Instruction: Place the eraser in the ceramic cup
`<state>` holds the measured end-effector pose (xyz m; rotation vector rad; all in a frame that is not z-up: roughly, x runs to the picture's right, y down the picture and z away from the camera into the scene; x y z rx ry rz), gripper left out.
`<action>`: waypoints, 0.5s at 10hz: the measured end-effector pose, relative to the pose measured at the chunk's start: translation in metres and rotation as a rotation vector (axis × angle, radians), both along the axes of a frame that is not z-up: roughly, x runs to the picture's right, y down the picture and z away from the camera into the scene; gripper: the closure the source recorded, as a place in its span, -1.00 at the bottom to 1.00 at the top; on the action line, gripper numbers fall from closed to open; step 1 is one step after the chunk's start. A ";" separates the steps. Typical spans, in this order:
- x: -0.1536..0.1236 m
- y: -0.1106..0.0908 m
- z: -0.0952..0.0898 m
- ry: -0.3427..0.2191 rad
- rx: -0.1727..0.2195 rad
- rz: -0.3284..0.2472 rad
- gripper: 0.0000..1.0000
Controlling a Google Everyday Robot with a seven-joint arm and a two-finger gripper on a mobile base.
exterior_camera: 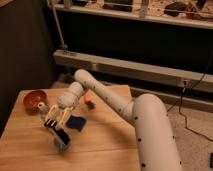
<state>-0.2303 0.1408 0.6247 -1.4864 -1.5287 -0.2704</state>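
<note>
Place: lab or workshop.
Signs: metal rack (150,11) of cabled gear along the top; grey wall rail (125,70) mid-frame.
Gripper (54,123): lower left, over the wooden tabletop (105,150).

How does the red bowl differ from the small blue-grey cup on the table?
Colour: the bowl is red-orange, the cup blue-grey. Size: the bowl is clearly wider than the cup. Place: the bowl sits at the far left of the table, away from the gripper; the cup stands nearer the front, just beneath the gripper. Both are round and rest on the wooden table.
</note>
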 end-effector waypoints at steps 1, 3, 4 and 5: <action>0.000 0.000 0.000 0.000 -0.001 0.000 1.00; 0.000 0.001 0.001 0.000 -0.002 0.000 1.00; -0.001 0.000 0.005 0.010 0.004 0.000 1.00; -0.006 -0.002 0.018 0.050 0.023 0.006 1.00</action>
